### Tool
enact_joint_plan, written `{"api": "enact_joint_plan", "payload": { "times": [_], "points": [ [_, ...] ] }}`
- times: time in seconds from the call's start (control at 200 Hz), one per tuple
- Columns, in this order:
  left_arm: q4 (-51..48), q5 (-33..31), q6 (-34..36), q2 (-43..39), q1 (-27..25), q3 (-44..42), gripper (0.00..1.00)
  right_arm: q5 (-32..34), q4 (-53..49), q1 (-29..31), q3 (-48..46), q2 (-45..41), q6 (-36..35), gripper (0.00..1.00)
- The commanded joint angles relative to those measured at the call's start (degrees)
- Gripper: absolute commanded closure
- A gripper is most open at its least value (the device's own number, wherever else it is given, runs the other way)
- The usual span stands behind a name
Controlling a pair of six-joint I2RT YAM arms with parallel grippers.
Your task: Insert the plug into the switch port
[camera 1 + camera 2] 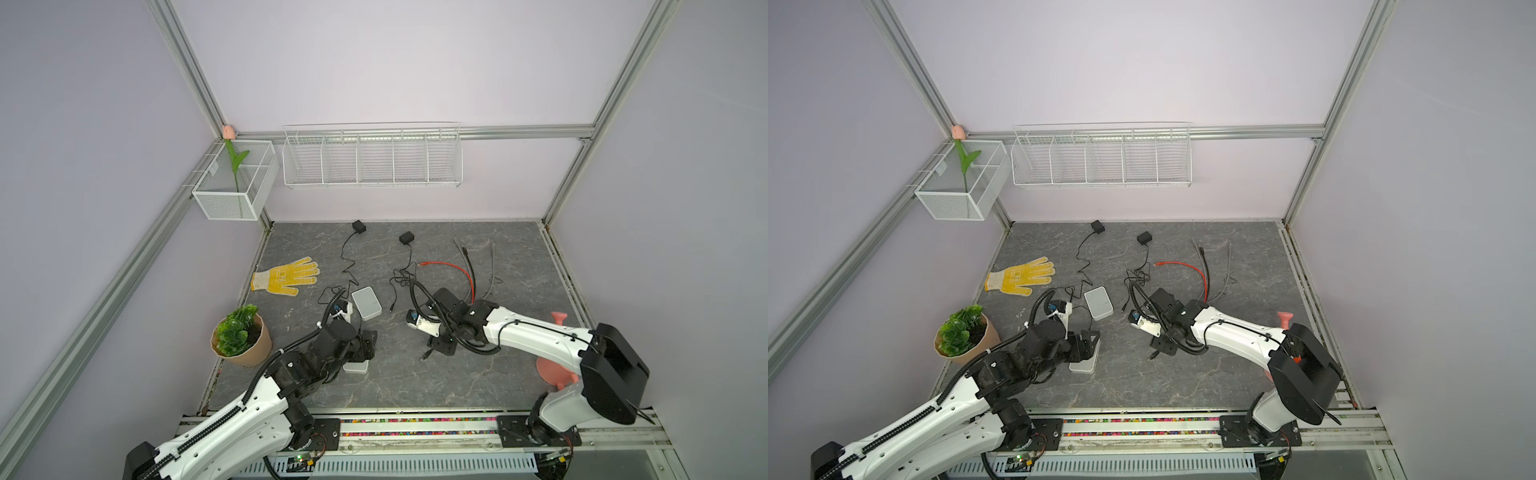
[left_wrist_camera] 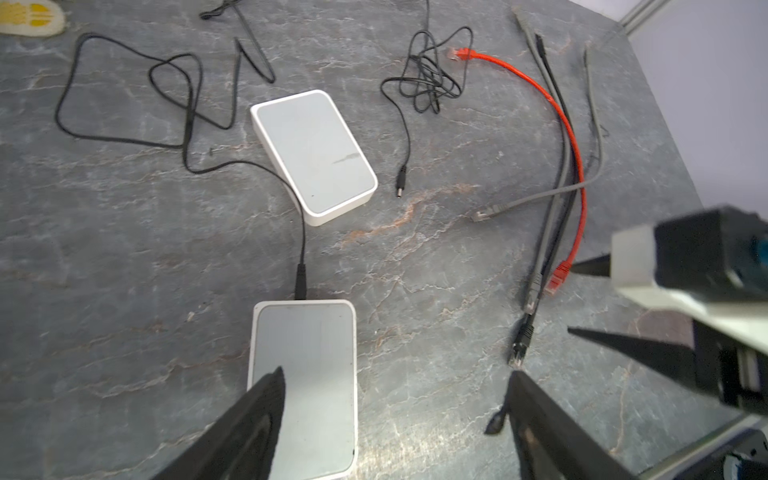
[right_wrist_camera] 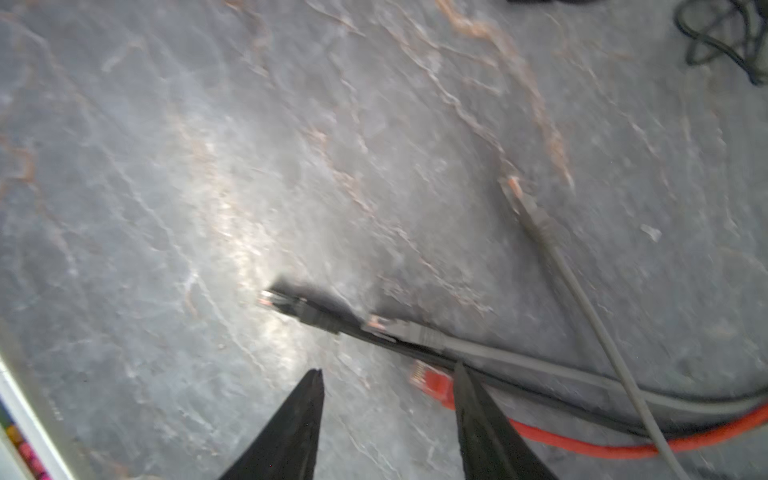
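The left arm's fingers [image 2: 257, 415] hang released, spread above the near white switch [image 2: 305, 353]. The right arm's fingers [image 3: 291, 424], also released, hover near the black plug [image 3: 291, 305], which lies on the grey worktop [image 3: 166, 166] right of that switch.

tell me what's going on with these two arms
The left gripper hangs open partly over the near white switch, which appears to have a power cord plugged in. The right gripper is open close to the black plug and red plug, both lying loose. Nothing is held.
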Motion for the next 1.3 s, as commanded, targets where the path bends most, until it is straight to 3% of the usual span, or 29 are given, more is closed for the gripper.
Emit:
{"api": "enact_joint_plan", "payload": {
  "times": [0.0, 0.07, 0.21, 0.425, 1.045, 1.295],
  "points": [
    [1.7, 3.24, 1.8, 0.38, 0.22, 1.12, 0.2, -0.48, -5.4, -4.11, 2.53, -1.39, 1.09, 0.48],
    [1.31, 2.53, 2.2, 0.41, 0.19, 1.3, 0.2, 0.37, -5.1, -1.52, -0.27, -2.84, -1.92, 0.49],
    [0.97, 0.05, 2.92, -0.38, 0.24, 1.22, 0.2, 2.21, -3.05, 2.29, -2.68, -3.16, -1.1, 0.5],
    [0.63, -0.42, 3.71, -0.96, 0.17, 1.58, 0.2, 10.52, 3.93, 6.05, -2.82, 3.13, -1.27, 0.52],
    [-0.94, -2.36, 4.07, -4.67, 0.65, 0.2, 0.2, 8.61, 6.31, 7.91, -3.76, 8.71, -1.3, 0.45],
    [-0.86, -3.06, 4.43, -5.53, 0.79, -0.04, 0.2, 9.92, 5.78, 7.88, -4.42, 7.07, -0.57, 0.44]
  ]
}}
